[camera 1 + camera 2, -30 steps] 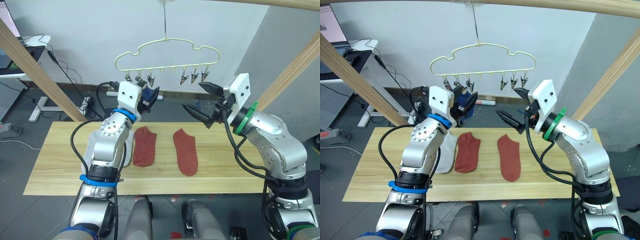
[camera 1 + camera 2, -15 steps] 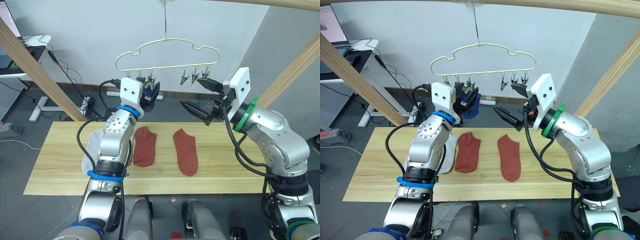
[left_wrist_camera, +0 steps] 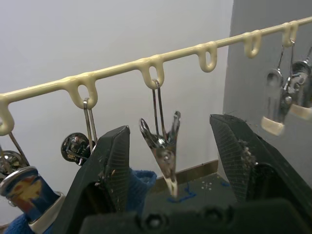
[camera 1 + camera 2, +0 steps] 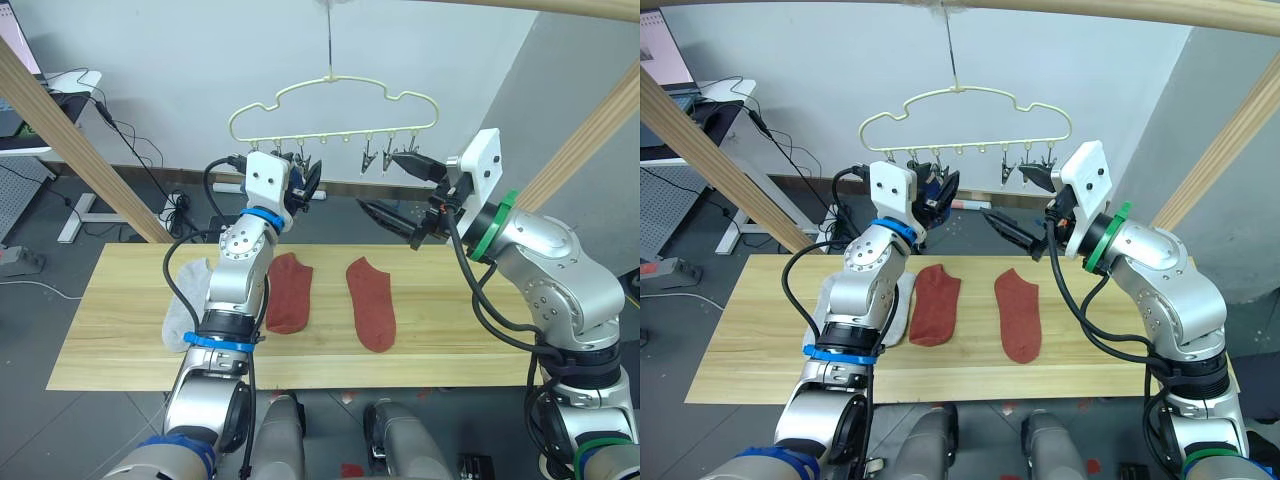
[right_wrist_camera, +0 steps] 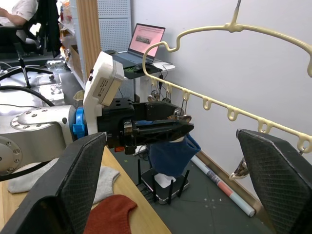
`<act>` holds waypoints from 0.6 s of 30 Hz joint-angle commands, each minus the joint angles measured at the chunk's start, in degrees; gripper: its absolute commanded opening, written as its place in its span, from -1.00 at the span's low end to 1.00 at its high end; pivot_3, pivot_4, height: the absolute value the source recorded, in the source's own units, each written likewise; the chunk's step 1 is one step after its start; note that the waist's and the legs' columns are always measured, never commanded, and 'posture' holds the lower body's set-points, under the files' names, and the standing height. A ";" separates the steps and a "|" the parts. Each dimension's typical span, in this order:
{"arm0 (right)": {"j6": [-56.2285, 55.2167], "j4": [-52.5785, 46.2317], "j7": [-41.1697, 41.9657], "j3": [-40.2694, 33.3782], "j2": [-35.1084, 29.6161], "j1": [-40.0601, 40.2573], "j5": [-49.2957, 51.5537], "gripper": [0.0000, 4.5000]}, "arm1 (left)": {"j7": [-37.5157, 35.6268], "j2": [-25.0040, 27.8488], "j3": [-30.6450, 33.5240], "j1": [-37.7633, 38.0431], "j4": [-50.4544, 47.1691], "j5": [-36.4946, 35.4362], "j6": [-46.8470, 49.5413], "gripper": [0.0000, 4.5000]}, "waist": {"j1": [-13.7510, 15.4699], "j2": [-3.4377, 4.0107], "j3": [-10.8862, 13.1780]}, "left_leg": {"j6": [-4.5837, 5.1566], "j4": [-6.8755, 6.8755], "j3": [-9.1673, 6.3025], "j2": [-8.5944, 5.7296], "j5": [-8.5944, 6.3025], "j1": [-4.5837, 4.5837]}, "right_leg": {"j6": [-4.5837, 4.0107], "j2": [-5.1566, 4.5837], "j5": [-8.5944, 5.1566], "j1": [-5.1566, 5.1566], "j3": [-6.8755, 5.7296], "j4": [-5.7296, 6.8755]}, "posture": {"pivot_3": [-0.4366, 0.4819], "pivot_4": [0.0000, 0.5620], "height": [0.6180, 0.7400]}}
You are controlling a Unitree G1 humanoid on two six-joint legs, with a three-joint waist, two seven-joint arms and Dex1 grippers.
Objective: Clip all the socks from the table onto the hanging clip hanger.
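The pale-yellow clip hanger (image 4: 333, 100) hangs from a hook above the table (image 4: 100, 340). My left gripper (image 4: 305, 183) is raised to its row of grey clips. In the left wrist view it stands open (image 3: 168, 126) with one clip (image 3: 163, 146) hanging between the fingers, untouched. A blue sock (image 5: 173, 151) hangs just behind one finger; what holds it is hidden. My right gripper (image 4: 380, 182) hovers wide open and empty below the clips on the right. Two rust red socks (image 4: 290, 290) (image 4: 372, 303) lie flat on the table. A light grey sock (image 4: 185, 310) lies partly under my left arm.
Slanted wooden poles of the frame stand at the left (image 4: 70, 130) and right (image 4: 590, 130) of the table. A desk with a laptop (image 5: 146, 39) and floor cables (image 4: 150, 190) lie beyond on the left. A seated person (image 5: 14, 12) is far off.
My left gripper has shifted level until a clip hangs between its fingers. The right gripper has lifted slightly toward the clips on the right. The socks on the table have not moved.
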 commanded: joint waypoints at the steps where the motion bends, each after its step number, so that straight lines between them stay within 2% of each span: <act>1: -0.56 -2.90 -0.34 -0.61 -0.65 -0.11 -0.01 1.00 | 0.32 -0.23 0.56 -1.15 -0.66 0.31 -1.74 0.28 | -0.02 0.00 0.00 | 0.00 0.00 0.00 0.00 0.00 0.00 | 0.00 0.00 0.00 0.00 0.01 0.00 | -0.12 -0.10 1.00; 10: -0.84 -2.55 -0.58 -0.37 -0.88 -0.01 -0.34 1.00 | 0.25 -0.18 0.76 -2.01 0.66 0.19 -2.76 0.28 | -0.17 0.00 0.00 | 0.00 0.00 0.00 0.00 0.00 0.00 | 0.00 0.00 0.00 0.00 0.00 0.00 | -0.12 -0.10 1.00; 13: -0.78 -2.64 -0.70 -0.30 -0.70 0.14 -0.25 1.00 | -0.23 -0.05 0.98 -2.09 0.68 -0.25 -2.94 0.02 | -0.18 0.00 0.00 | 0.00 0.00 0.00 0.00 0.00 0.00 | 0.00 0.00 0.00 0.00 -0.01 0.00 | -0.12 -0.10 1.00; 18: -0.74 -2.59 -0.83 -0.15 -0.44 0.15 -0.16 1.00 | -0.81 -0.32 1.19 -2.28 0.93 -0.49 -2.96 -0.64 | -0.18 0.00 0.00 | 0.00 0.00 0.00 0.00 0.00 0.00 | 0.00 0.00 0.00 0.00 -0.01 0.00 | -0.11 -0.10 1.00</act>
